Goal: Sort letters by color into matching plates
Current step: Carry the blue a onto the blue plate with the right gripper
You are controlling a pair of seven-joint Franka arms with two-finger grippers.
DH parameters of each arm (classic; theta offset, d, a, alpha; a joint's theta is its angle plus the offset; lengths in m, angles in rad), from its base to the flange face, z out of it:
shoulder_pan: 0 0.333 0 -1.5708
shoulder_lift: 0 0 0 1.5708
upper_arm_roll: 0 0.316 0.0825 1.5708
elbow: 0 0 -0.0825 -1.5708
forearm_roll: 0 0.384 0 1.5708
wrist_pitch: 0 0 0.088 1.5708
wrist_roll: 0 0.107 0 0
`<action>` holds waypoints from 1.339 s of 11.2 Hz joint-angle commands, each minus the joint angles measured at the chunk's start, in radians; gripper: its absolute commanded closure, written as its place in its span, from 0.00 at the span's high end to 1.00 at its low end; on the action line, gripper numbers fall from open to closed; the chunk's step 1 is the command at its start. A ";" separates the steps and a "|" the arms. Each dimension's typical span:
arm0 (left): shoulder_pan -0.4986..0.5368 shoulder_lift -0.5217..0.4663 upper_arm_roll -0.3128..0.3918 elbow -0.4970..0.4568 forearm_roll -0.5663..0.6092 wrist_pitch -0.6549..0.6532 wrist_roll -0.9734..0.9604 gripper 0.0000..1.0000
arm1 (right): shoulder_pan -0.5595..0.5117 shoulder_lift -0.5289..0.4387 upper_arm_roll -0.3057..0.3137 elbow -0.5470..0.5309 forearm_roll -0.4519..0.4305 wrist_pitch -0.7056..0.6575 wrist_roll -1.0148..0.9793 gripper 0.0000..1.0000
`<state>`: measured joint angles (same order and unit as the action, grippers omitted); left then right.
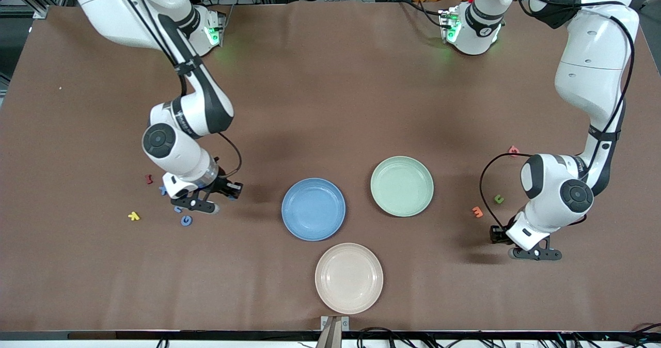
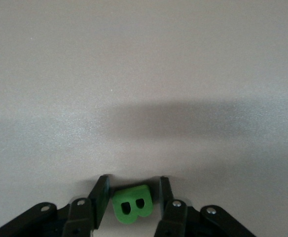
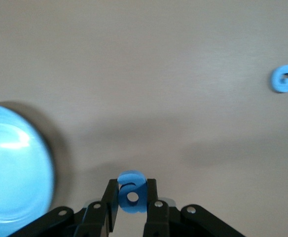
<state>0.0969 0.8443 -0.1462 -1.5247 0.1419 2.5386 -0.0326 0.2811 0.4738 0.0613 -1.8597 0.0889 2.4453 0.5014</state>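
I count three plates: blue plate [image 1: 313, 209], green plate [image 1: 402, 186], cream plate [image 1: 349, 278]; two green letters [image 1: 499, 199]; four blue letters [image 1: 186, 220], I think; two red letters [image 1: 149, 179]; one yellow letter [image 1: 134, 216]; one orange letter [image 1: 477, 212].

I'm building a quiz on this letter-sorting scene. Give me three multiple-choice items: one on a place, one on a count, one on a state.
1. Which plate lies nearest the front camera?
A. blue plate
B. green plate
C. cream plate

2. How many plates hold a letter?
A. none
B. one
C. two

3. What does the right gripper hold?
A. a blue letter
B. a green letter
C. nothing

Answers:
1 C: the cream plate sits lowest, below the blue plate and green plate.
2 A: all three show bare.
3 A: the right gripper is shut on a blue letter; the green B is at the left gripper.
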 commanded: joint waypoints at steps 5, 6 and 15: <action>0.007 0.004 0.002 0.004 0.025 -0.050 0.003 0.46 | 0.110 0.182 0.071 0.292 0.046 -0.014 0.112 0.00; 0.007 0.006 0.002 0.004 0.025 -0.052 0.003 0.46 | 0.131 0.218 0.071 0.327 0.046 -0.006 0.114 0.00; -0.003 0.013 0.002 0.003 0.025 -0.052 0.002 0.15 | 0.176 0.304 0.069 0.416 -0.004 0.017 0.097 1.00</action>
<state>0.0993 0.8424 -0.1457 -1.5173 0.1434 2.5086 -0.0325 0.4657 0.7708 0.1282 -1.4721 0.1279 2.4715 0.5992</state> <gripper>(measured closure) 0.634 0.520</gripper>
